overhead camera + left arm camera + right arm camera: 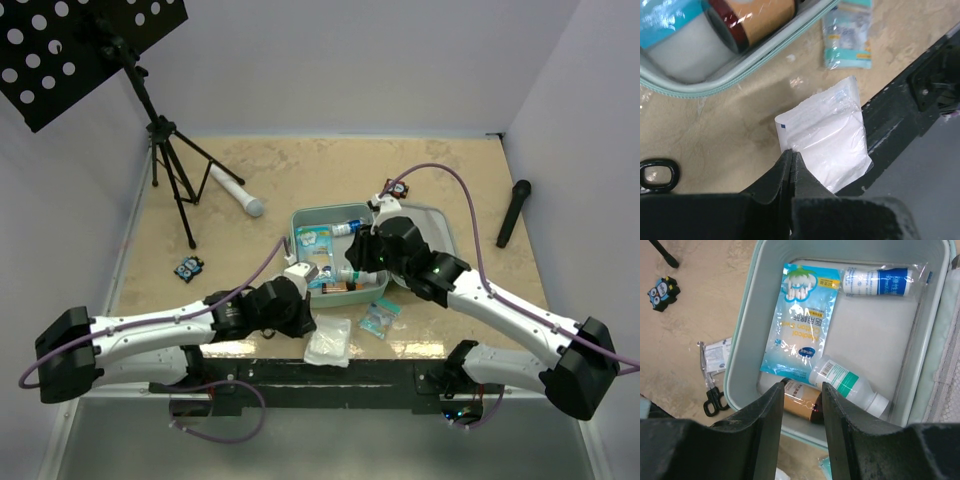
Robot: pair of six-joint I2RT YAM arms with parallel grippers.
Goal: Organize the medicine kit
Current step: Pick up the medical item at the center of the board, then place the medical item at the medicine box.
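Observation:
The medicine kit point(330, 208) lies open in mid-table, a mint-green tray point(742, 340) with its lid to the right under my right arm. Inside are a blue-and-white pouch point(800, 320), a wrapped tube point(880, 281), a white bottle with a green label point(847, 385) and a brown bottle point(802, 400). My right gripper point(802, 387) hangs open over the tray's near side, and the brown bottle shows in its gap. My left gripper point(791, 152) is shut on the edge of a white gauze packet point(827, 135) lying on the table in front of the kit point(740, 70).
A teal packet point(847, 35) lies right of the gauze packet. Black scissors point(710, 390) and a small packet point(717, 354) sit left of the tray. Two small gadgets point(189, 267) point(396, 187), a white-and-grey cylinder point(237, 190), a black microphone point(514, 212) and a tripod stand point(170, 150) surround it. The black base rail point(900, 115) borders the gauze.

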